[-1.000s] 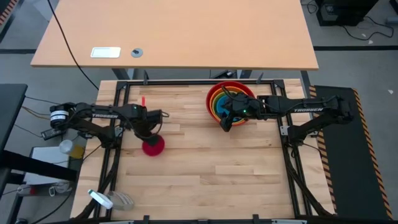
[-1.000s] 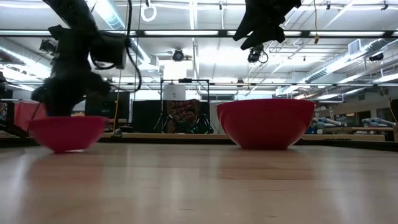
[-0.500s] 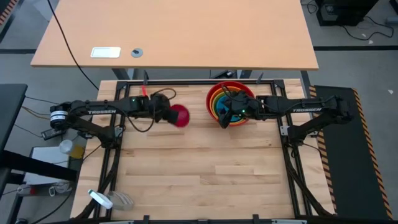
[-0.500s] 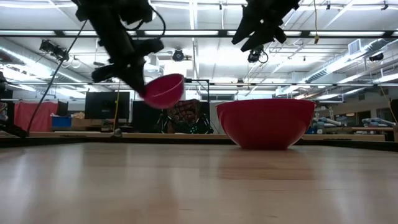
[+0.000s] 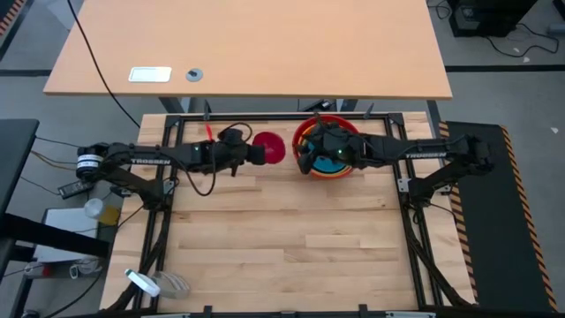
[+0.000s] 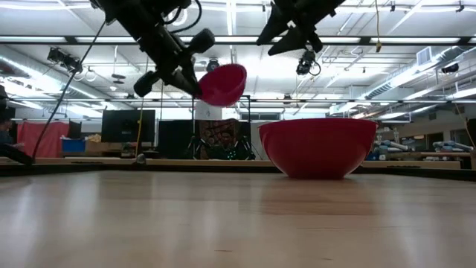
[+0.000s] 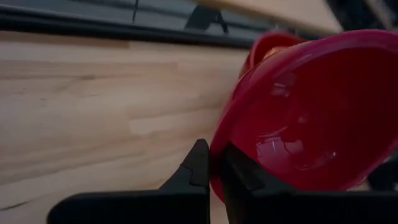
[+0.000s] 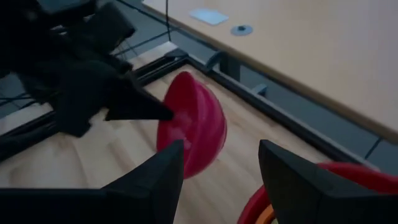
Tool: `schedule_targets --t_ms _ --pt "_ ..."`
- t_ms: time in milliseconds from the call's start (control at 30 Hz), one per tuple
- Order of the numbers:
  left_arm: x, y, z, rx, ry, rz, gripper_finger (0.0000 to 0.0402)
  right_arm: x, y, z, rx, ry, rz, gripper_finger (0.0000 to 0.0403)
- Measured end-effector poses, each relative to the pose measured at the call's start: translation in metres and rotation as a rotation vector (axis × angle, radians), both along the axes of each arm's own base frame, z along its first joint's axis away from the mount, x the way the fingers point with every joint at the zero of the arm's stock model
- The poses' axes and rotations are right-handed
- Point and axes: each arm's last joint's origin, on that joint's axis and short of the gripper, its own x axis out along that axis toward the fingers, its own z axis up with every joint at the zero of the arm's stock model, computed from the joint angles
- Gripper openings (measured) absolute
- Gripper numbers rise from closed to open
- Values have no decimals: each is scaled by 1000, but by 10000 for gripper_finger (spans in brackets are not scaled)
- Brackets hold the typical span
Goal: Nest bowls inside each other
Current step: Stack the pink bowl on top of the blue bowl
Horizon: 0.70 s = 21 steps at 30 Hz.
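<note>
Up in the air, the small pink bowl [image 6: 223, 83] is glossy and round, tipped on its side, its rim pinched between the fingers of the left gripper [image 5: 258, 153] just beside the red bowl [image 6: 318, 147]. That largest bowl sits on the surface [image 5: 282, 230] near its far edge with orange, yellow-green and blue bowls [image 5: 336, 166] nested in it as coloured rings. Over this stack hangs the right gripper [image 5: 306, 159], its fingers [image 8: 155, 180] spread and holding nothing.
</note>
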Motion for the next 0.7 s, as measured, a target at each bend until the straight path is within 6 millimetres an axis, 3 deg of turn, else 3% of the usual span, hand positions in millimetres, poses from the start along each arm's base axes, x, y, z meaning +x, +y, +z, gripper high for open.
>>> schedule_targets --t_ms 267,700 --pt "12 -9 6 55 -165 118 16 14 -7 -2 -163 15 55 213" --pt "13 -14 8 85 -195 165 16 39 -11 -29 -227 76 29 212"
